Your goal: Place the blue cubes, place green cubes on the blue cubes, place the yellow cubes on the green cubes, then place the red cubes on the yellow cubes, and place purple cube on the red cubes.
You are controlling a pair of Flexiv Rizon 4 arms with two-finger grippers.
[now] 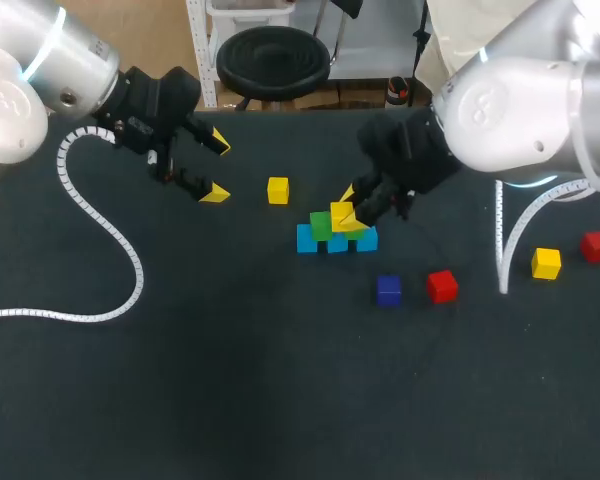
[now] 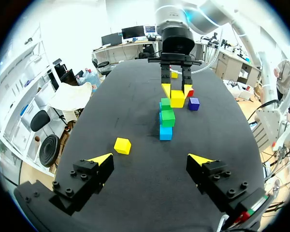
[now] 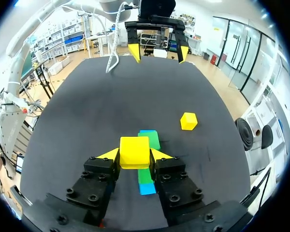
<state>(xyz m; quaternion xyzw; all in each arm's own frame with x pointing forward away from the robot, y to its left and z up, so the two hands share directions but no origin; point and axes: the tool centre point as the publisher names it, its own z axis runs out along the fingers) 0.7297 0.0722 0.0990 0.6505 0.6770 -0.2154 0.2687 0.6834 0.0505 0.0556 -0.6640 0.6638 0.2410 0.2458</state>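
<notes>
Clamped between the right gripper's (image 3: 134, 155) two fingers was a small yellow cube (image 3: 134, 151), held just over the green cubes (image 3: 150, 140) stacked on the row of light-blue cubes (image 1: 307, 239) on the dark table (image 1: 180, 400). Well apart, the left gripper (image 1: 218, 168) hung wide open and empty, a loose yellow cube (image 1: 278, 190) beside it. A purple cube (image 1: 388, 290) lay just beside a red cube (image 1: 441, 286)

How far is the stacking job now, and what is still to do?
Done: the blue cubes lie in a row with green cubes on them. In hand: the right hand is shut on a yellow cube above the greens. Left: two yellow cubes, two red cubes and the purple cube sit loose on the table; the left hand is open and empty.
</notes>
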